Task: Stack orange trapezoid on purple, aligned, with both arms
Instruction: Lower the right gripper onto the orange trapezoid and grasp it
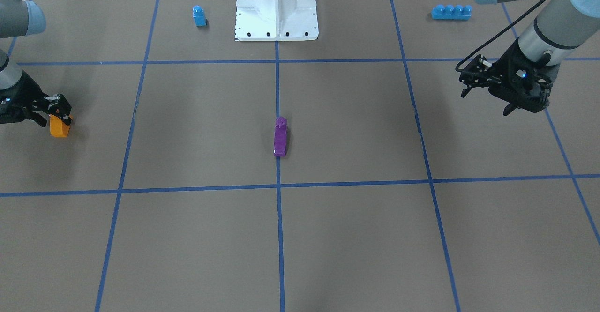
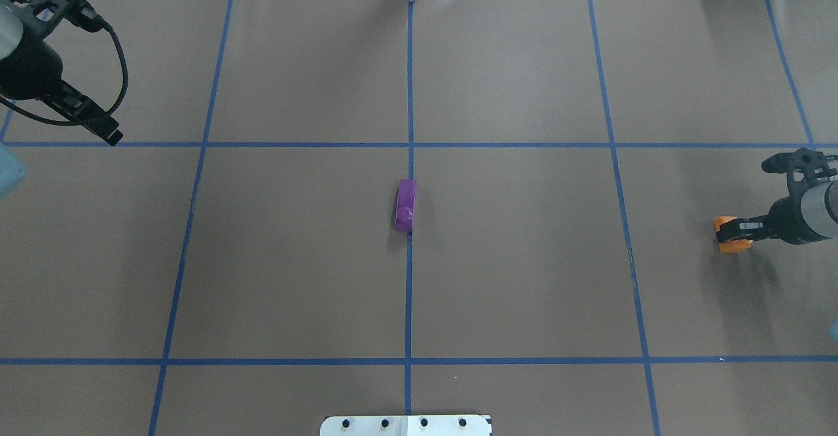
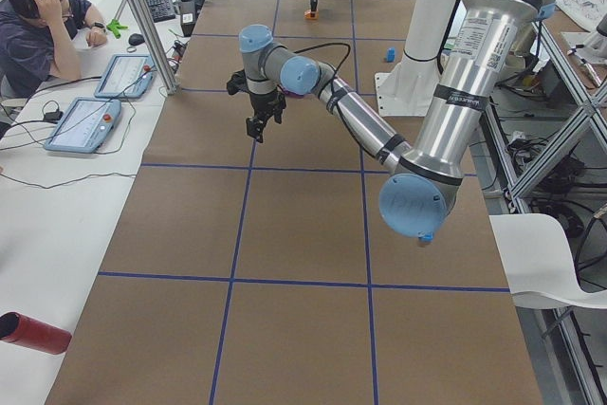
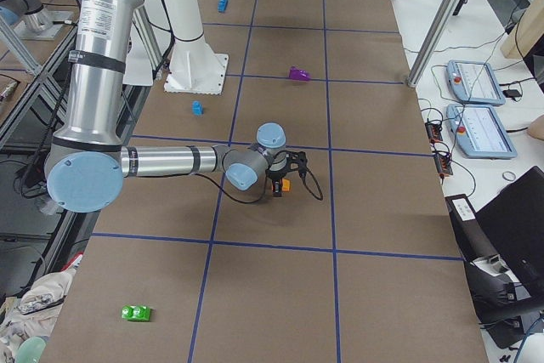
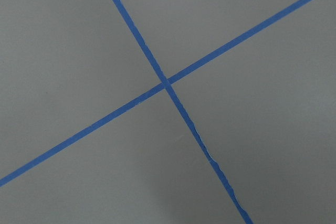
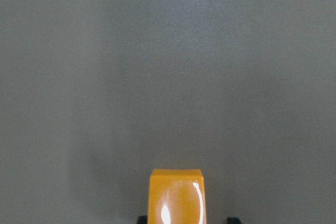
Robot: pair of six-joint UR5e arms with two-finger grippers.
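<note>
The orange trapezoid (image 1: 59, 127) is between the fingers of my right gripper (image 1: 57, 115), which is closing on it at the table's far right side. It also shows in the overhead view (image 2: 732, 234) and at the bottom of the right wrist view (image 6: 176, 196). I cannot tell whether it touches the table. The purple brick (image 1: 280, 136) lies alone on the centre tape line, also in the overhead view (image 2: 406, 205). My left gripper (image 1: 486, 102) hangs open and empty over the far left side, well away from both bricks.
A small blue one-stud brick (image 1: 199, 16) and a blue four-stud brick (image 1: 451, 11) lie near the white robot base (image 1: 276, 10). A green brick (image 4: 135, 313) lies at the right end. An operator (image 3: 38, 26) sits beside the table.
</note>
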